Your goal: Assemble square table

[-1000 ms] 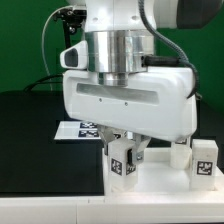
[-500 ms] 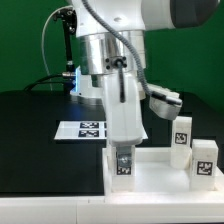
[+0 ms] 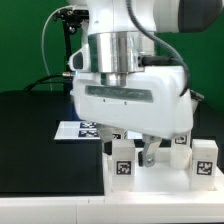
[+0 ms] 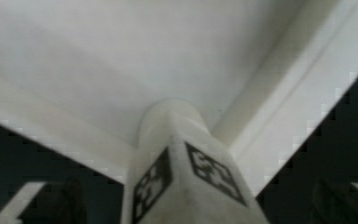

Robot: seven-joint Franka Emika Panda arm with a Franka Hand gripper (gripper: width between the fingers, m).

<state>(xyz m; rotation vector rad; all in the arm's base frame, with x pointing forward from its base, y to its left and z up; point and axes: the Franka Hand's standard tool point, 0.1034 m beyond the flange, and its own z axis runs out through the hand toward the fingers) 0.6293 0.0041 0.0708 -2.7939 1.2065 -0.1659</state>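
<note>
Green backdrop, black bench (image 3: 30, 130). Nearest: white square table slab (image 3: 150, 182) at bench front edge, legs standing on it. One tagged leg (image 3: 122, 160) upright near slab's front corner, judged screwed into corner hole. Tool (image 3: 136, 152) just behind it, jaws spread wide, holding nothing, apparently released. Two more legs (image 3: 204, 158) at opposite side. Marker board (image 3: 84, 129) farther back. Wrist view shows leg (image 4: 179, 165) top between tool fingers (image 4: 34, 200), untouched; exterior alone shows remaining legs.

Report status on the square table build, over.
Gripper open, straddling a tagged leg standing on the tabletop slab. Two more legs upright at the exterior view's right. Marker board behind. Nothing in the way.
</note>
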